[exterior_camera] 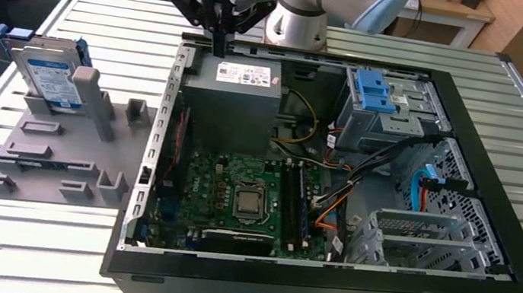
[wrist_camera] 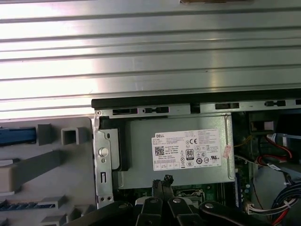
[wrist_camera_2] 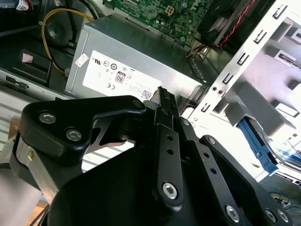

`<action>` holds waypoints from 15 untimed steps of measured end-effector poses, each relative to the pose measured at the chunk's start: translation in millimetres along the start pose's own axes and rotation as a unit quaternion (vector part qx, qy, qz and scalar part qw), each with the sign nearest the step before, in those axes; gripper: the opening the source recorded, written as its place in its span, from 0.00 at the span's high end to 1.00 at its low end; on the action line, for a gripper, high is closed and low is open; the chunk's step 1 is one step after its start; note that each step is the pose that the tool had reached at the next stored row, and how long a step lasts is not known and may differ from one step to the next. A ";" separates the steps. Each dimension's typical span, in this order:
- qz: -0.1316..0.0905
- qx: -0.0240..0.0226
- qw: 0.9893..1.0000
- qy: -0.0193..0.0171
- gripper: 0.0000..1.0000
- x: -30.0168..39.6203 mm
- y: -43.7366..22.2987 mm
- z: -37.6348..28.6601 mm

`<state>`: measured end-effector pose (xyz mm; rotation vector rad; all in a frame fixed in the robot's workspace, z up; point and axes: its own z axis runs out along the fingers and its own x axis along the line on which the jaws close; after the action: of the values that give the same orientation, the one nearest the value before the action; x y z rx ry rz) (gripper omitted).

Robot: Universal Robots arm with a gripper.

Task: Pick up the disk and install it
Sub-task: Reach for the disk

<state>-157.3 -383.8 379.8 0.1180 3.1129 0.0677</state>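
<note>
Gripper point(exterior_camera: 219, 50) clenched, empty, over power supply point(exterior_camera: 231, 104) — disk point(exterior_camera: 53, 80) well aside in grey stand point(exterior_camera: 54, 163), untouched; pickup, install both left.

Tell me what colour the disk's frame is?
Blue; the disk shows best in the exterior view.

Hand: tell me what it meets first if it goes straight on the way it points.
Most likely the grey power supply: the hand points down at its labelled top, near an edge. Depth is unclear, so it might only catch that edge.
</note>
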 end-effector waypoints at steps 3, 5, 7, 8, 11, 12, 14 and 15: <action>0.000 0.000 1.000 0.000 0.89 0.8 0.0 0.5; 0.000 0.000 1.000 0.000 0.89 1.3 0.0 0.7; 0.000 0.000 1.000 0.000 0.89 1.7 0.0 1.0; 0.000 0.000 1.000 0.000 0.89 1.9 0.0 1.1; 0.000 0.000 1.000 0.000 0.89 2.8 0.2 1.4; 0.000 0.000 1.000 0.000 0.89 3.5 0.3 1.5; 0.000 0.000 1.000 0.000 0.89 5.0 0.5 1.8; 0.000 0.000 1.000 0.000 0.89 6.0 0.7 1.9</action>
<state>-163.2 -382.6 377.9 0.1179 3.1131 0.0678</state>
